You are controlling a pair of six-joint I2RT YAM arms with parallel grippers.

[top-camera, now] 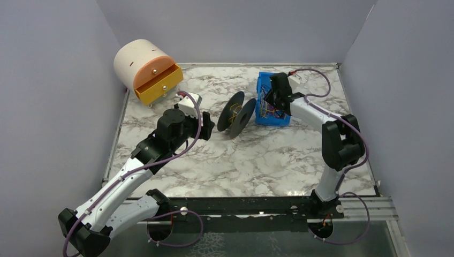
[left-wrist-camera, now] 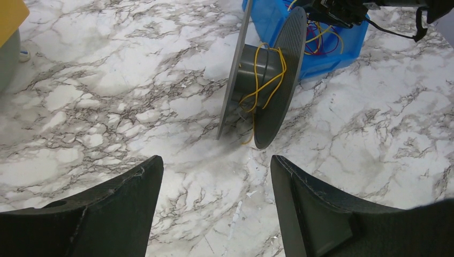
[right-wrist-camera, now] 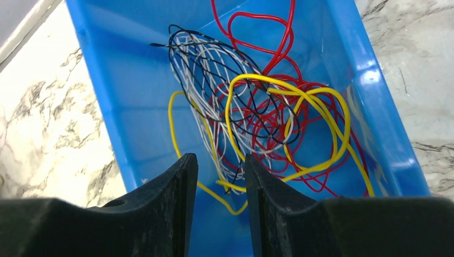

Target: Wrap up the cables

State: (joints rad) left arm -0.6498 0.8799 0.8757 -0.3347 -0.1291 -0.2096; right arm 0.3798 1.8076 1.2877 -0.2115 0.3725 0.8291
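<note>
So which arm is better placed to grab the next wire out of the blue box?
Right, I'd say. The right fingers hang over the blue box, right at the tangled wires. The left fingers are open over the table, facing the spool.

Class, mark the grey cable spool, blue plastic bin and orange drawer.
Grey cable spool (left-wrist-camera: 249, 64), left wrist view, hub.
Blue plastic bin (right-wrist-camera: 134, 101), right wrist view, inner wall.
Orange drawer (top-camera: 158, 90), top external view, front face.

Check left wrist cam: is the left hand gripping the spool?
No, the left hand is open with only the table showing in its gap, and the spool stands beyond it, untouched.
</note>
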